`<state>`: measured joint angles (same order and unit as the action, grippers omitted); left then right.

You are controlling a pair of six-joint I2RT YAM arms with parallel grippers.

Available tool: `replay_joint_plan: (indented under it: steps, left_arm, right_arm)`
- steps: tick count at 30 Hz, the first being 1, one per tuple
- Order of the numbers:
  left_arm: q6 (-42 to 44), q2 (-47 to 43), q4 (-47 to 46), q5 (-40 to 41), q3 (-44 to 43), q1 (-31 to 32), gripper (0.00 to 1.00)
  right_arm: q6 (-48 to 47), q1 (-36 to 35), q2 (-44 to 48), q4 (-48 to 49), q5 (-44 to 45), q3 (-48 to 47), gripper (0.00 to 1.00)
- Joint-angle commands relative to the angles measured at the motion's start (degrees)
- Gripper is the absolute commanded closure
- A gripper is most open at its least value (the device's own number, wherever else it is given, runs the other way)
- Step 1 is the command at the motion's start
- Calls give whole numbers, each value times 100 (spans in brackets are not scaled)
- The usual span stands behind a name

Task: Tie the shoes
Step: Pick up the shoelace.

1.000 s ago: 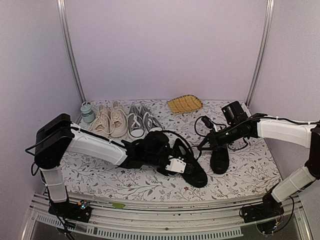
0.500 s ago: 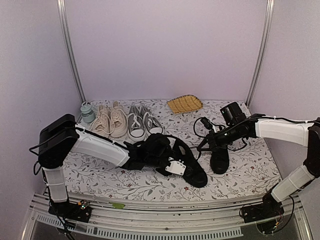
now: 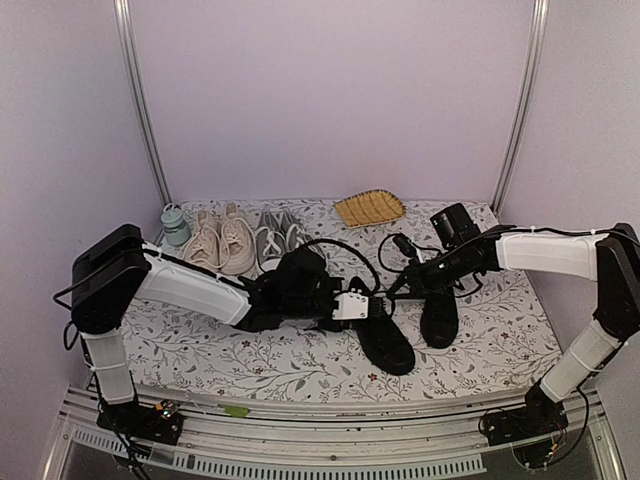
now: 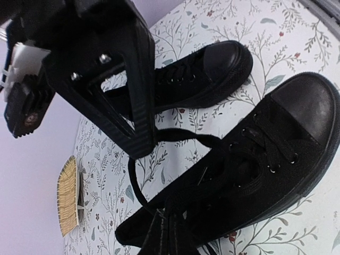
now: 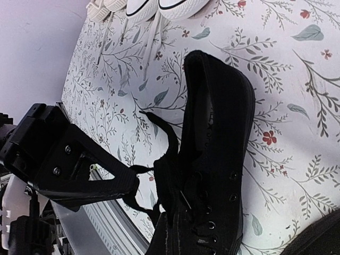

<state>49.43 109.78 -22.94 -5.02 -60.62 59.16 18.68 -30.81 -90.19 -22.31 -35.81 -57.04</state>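
Observation:
Two all-black shoes lie mid-table: the nearer one [image 3: 384,342] [image 4: 255,175] [image 5: 218,154] and one to its right [image 3: 438,318] [image 4: 204,79]. My left gripper [image 3: 370,304] [image 4: 169,226] hovers over the nearer shoe's heel end and is shut on a black lace [image 4: 139,191]. My right gripper [image 3: 394,290] [image 5: 178,234] sits just right of it, shut on the other lace [image 5: 169,139] of the same shoe. The two sets of fingers nearly meet above the tongue. Slack lace loops arc over the table [image 3: 335,250].
A beige pair [image 3: 222,243] and a grey pair with white toes [image 3: 280,245] stand at the back left beside a small teal bottle [image 3: 175,224]. A woven yellow tray [image 3: 369,208] lies at the back. The metal rail [image 3: 330,440] runs along the near edge.
My left gripper closed on the lace and rose toward the right gripper, pulling the lace up. The right gripper shifted slightly left, staying shut.

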Motion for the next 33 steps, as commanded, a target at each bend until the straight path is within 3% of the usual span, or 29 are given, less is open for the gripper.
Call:
replay_joint_plan:
  steps: [1, 7, 16, 22, 27, 33]
  left_arm:
    - [-744, -243, -423, -519, 44, -132, 100]
    - [-872, -218, -408, -595, 66, -177, 100]
    - [-416, -211, 92, -572, 88, -183, 100]
    - [-65, -179, 588, -664, 24, -110, 99]
    - [587, -91, 1528, -407, -274, 171, 80]
    - [892, -69, 1587, -33, -302, 285, 60]
  right_arm:
    - [-19, -51, -349, 411, -202, -296, 99]
    - [-288, -107, -710, 286, -385, -345, 99]
    - [-443, -169, -627, 288, -761, -33, 99]
    - [-621, -228, -466, -8, -449, 9, 99]
    - [-408, -151, -140, -24, -138, -240, 100]
    - [6, -88, 259, -202, 131, -214, 99]
